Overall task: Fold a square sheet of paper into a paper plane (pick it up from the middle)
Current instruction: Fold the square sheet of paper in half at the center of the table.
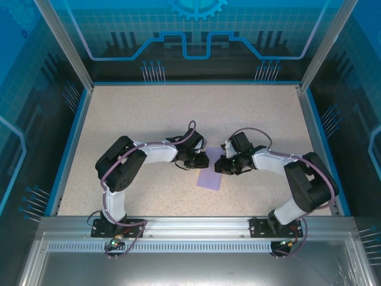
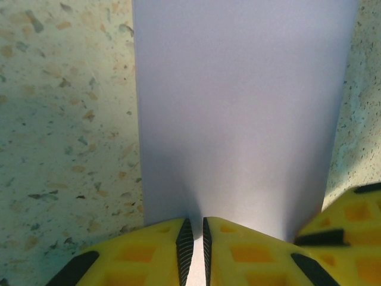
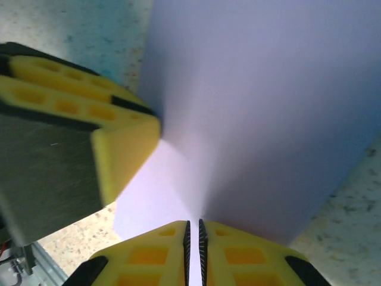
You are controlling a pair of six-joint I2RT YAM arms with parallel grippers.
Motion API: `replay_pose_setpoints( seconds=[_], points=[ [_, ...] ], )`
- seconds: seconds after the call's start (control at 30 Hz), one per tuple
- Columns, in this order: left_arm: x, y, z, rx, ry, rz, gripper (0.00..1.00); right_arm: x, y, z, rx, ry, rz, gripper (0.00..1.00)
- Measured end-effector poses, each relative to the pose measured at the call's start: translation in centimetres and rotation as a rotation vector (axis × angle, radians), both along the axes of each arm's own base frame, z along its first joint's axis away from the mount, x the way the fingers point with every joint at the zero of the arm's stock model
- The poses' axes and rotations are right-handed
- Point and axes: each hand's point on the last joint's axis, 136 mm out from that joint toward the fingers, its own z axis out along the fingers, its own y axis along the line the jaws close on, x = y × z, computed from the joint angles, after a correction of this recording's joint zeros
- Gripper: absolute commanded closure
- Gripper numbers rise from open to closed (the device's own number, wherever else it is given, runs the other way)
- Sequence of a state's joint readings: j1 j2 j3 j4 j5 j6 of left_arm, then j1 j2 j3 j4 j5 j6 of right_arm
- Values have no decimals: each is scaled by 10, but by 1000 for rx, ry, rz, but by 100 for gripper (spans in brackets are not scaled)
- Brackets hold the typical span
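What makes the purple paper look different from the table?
The square sheet of paper is plain lavender; the table is beige with dark specks. The paper is pinched by the left claw and right claw; the table lies flat beneath it. Both look smooth.

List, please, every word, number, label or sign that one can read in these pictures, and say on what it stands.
No readable text in any view.
square sheet of paper: plain lavender, unmarked.
left gripper and right gripper: yellow, no lettering.
back wall: a blue gear sign and a line pattern, no letters.
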State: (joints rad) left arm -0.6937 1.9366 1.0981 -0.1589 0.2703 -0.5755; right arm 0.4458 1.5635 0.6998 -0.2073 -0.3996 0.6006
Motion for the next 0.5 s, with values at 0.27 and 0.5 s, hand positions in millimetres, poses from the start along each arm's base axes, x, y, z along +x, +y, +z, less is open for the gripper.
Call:
replay_pose_setpoints(
  seconds=[0.27,0.5],
  points=[
    [0,0,0,1,-1,-2,81,11,-22,-13,-55,0,-44,85],
    [1,0,0,-1,-2,-1,81,17,-34,-10,-71,-11,-74,84]
  ],
)
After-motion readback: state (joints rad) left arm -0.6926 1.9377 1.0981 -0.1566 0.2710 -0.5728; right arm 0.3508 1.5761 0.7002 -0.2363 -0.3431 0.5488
